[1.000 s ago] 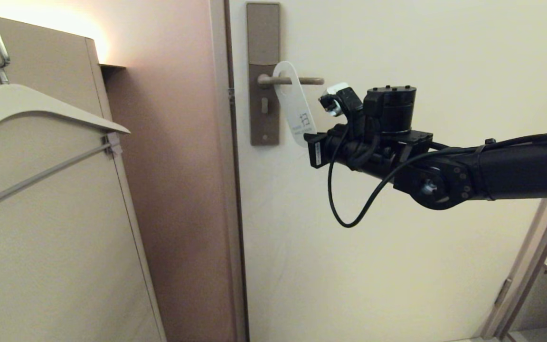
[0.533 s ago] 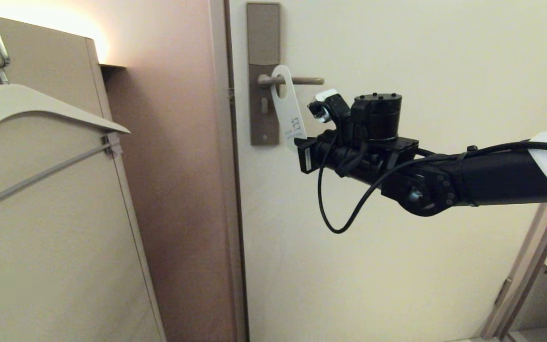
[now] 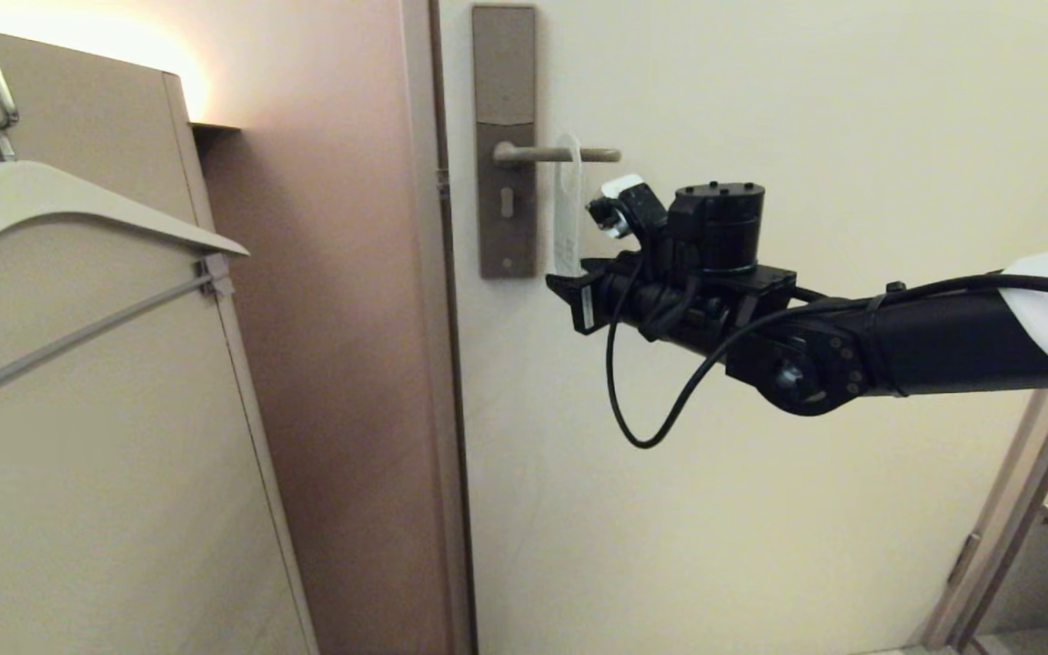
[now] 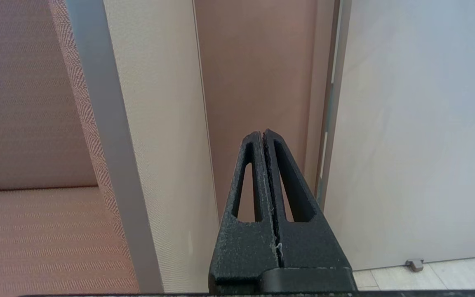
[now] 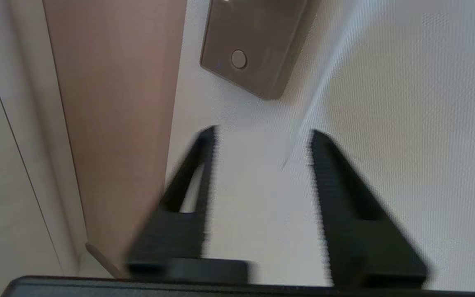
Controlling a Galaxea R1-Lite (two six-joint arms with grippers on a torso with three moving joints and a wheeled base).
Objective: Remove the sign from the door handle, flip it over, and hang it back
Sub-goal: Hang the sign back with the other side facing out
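Now: sign [image 3: 568,205] hangs by its oval hole on the door handle [image 3: 556,154], roughly midway along the lever, between the lock plate [image 3: 505,136] and the lever's free tip. It shows nearly edge-on in the head view, a pale sliver dropping straight down beside the plate; which face is outward cannot be read from here.

Right end effector [image 3: 576,298] sits just below and beside the sign's bottom edge, arm reaching in level from the right side of the door [image 3: 760,500]. Fingers [image 5: 336,194] stand apart at a middling width with nothing between them; the right wrist view shows only bare door and the lower corner of the lock plate through the gap. The streak between the fingers in that view may be the sign's edge, but it is too blurred to say. Whether the end effector touches the sign cannot be told.

Why so: sign hanging on its own weight with the fingers parted reads as a release, so the rehang looks done or nearly done. Card hanging plumb supports that. Judgement only.

Left end effector [image 4: 264,173] parked low, fingers pressed together and holding nothing, pointing at the door frame; out of the head view.

Clothes hanger [image 3: 78,205] on the cabinet at left, well apart from the work.
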